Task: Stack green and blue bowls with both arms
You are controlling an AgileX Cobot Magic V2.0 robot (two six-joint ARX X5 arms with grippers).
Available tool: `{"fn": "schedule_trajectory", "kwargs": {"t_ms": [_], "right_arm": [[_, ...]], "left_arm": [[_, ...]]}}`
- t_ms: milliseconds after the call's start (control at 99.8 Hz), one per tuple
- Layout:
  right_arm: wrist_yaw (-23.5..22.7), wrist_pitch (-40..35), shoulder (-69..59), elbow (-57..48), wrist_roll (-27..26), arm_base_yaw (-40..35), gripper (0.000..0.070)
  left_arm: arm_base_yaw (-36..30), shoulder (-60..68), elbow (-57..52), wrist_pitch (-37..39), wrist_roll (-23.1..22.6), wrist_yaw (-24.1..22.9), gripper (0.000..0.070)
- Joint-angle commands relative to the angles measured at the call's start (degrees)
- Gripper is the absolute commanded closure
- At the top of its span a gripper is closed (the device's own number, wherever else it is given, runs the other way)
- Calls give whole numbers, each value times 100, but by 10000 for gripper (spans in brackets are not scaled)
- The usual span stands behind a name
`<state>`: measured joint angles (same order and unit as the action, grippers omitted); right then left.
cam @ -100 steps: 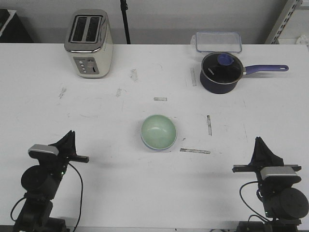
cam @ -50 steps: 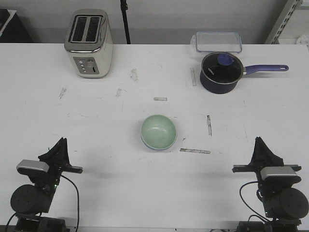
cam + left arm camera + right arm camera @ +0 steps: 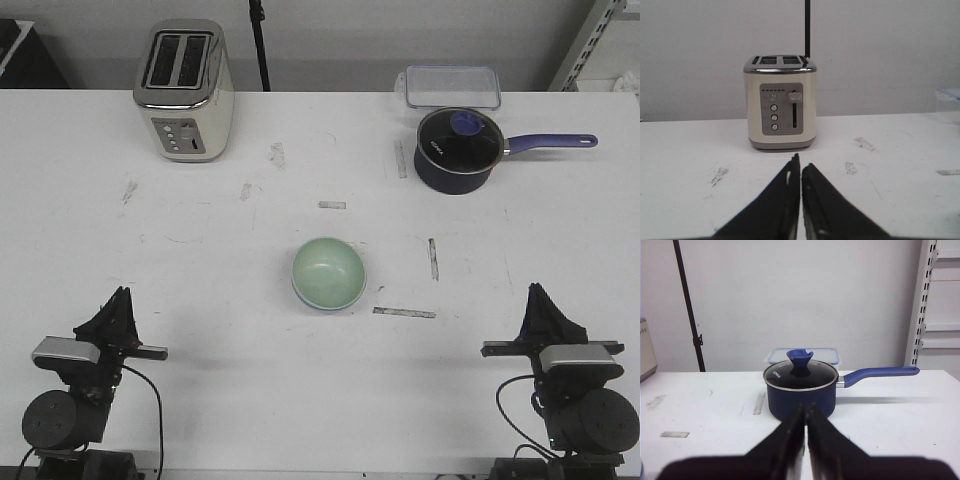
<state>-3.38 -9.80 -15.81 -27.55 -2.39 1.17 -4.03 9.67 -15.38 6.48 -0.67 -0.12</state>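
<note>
Left arm [image 3: 75, 390] drew back slightly; green bowl [image 3: 328, 272] mid-table, well apart from both pressed-together fingers [image 3: 790, 200].

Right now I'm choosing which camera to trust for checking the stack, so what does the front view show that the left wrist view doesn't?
Only the front view shows the whole green bowl with a blue rim beneath it, the saucepan and the right gripper. Only the left wrist view shows the toaster's lever and buttons clearly. Both share the toaster and the white table.
</note>
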Motion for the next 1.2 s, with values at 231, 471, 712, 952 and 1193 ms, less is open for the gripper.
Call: {"fn": "schedule_trajectory", "kwargs": {"t_ms": [231, 471, 712, 952, 1193], "right_arm": [[-4, 61, 2, 9, -55, -7, 697], [-4, 61, 2, 9, -55, -7, 697], [-4, 61, 2, 9, -55, -7, 697], [-4, 61, 2, 9, -55, -7, 698], [-4, 61, 2, 9, -55, -7, 697]], "left_arm": [[332, -481, 595, 85, -188, 11, 699], [363, -957, 1073, 98, -144, 4, 699], [341, -949, 1469, 256, -151, -85, 698], [321, -949, 1469, 258, -146, -155, 698], [321, -949, 1469, 256, -146, -157, 698]]}}
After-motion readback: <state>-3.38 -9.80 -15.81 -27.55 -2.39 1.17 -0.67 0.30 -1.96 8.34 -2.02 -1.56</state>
